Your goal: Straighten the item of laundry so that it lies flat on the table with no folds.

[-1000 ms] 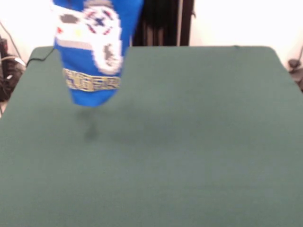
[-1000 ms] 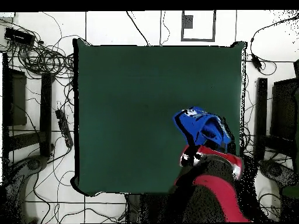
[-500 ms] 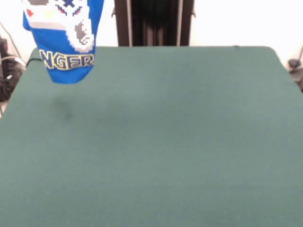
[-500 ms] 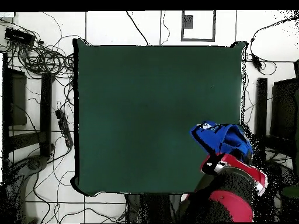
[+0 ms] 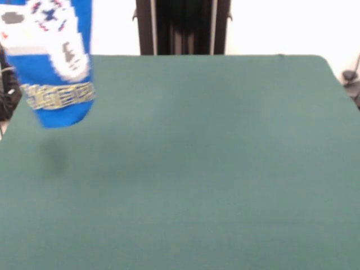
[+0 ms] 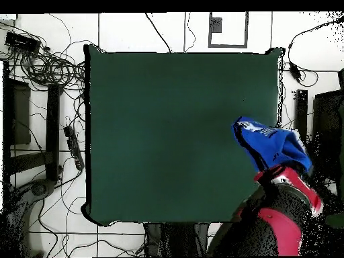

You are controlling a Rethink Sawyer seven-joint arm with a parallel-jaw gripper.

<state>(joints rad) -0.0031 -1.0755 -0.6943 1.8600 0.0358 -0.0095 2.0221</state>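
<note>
The item of laundry (image 5: 53,67), a bright blue knitted piece with a white-grey emblem and yellow-outlined lettering, hangs bunched in the air over the table's (image 5: 214,157) left edge in the front view. Its lower hem floats clear of the green cloth and its top runs out of the picture. From overhead the item (image 6: 269,144) sits at the table's (image 6: 175,134) right edge, at the end of the red and black arm (image 6: 282,215). The gripper holds it from above and is hidden by the fabric from overhead and out of the picture in the front view.
Cables (image 6: 50,67) and dark stands (image 6: 54,127) lie on the floor left of the table in the overhead view. A black upright frame (image 5: 183,25) stands behind the table's far edge in the front view.
The hanging item has swung further towards the table's side edge, leftward in the front view and rightward from overhead. The arm has swept with it.
</note>
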